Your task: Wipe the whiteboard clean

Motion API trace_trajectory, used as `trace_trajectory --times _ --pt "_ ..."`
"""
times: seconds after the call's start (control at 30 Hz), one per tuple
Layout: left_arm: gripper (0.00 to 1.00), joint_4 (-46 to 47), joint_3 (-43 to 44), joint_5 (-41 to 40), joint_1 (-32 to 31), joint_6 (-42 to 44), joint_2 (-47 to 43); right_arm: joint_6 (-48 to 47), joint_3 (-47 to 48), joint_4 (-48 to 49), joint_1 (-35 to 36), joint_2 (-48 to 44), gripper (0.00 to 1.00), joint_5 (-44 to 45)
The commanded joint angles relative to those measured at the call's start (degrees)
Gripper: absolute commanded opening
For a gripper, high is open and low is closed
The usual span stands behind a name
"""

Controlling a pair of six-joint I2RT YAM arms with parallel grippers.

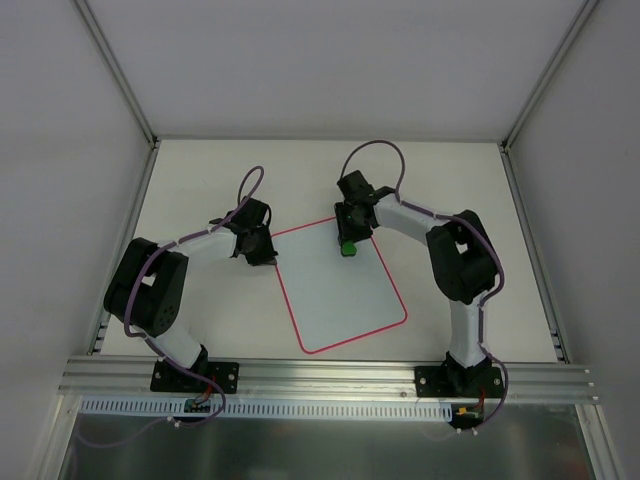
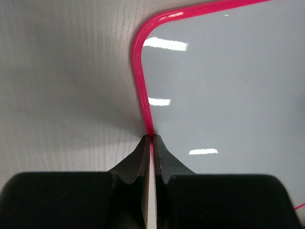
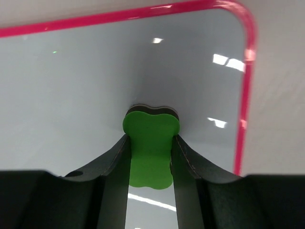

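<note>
Showing the division of labour between two arms over the whiteboard (image 1: pixel 345 300), which lay flat and slightly askew on the table (image 1: pixel 200 180).

The left gripper (image 2: pixel 151 139) was clenched on the board's red-pink rim (image 2: pixel 141 95). The rim ran up from between the fingertips and bent round a corner just beyond them, with white surface to the right of the fingers and bare table to their left. This pinch was judged to be an anchor, so that the board would not slide under rubbing.

The right gripper (image 3: pixel 151 138) grasped a green eraser (image 3: pixel 151 157), a lobed block with a dark layer on its far face. The block stood out past the fingertips towards the board; actual contact could not be confirmed from the wrist view. A rounded corner of the rim lay beyond the fingers and to their right, so the eraser sat near one end of the board, a sensible place to begin or end a sweep.

Surface: glossy white, mirroring the ceiling lights as bright bars. No pen marks could be made out in any view, which suggested that the wiping was largely done.

Room: a pale matt tabletop enclosed by white panels (image 1: pixel 60 150) on metal posts, with an aluminium rail (image 1: pixel 320 372) at the near edge carrying both arm bases.
</note>
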Motion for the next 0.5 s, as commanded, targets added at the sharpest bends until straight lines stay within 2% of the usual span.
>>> trace_trajectory --times 0.0,0.2,0.47 --pt "0.0 -7.9 -2.2 0.6 -1.0 0.9 1.5 2.0 -6.9 -3.8 -5.9 0.0 0.0 6.1" --pt "0.0 -7.8 -2.1 0.6 -0.9 0.9 1.5 2.2 -9.4 -1.7 -6.5 -1.9 0.0 4.3" --pt "0.0 -7.9 -1.8 0.1 -1.0 0.7 1.0 2.6 -3.1 -1.9 4.5 1.9 0.0 0.0"
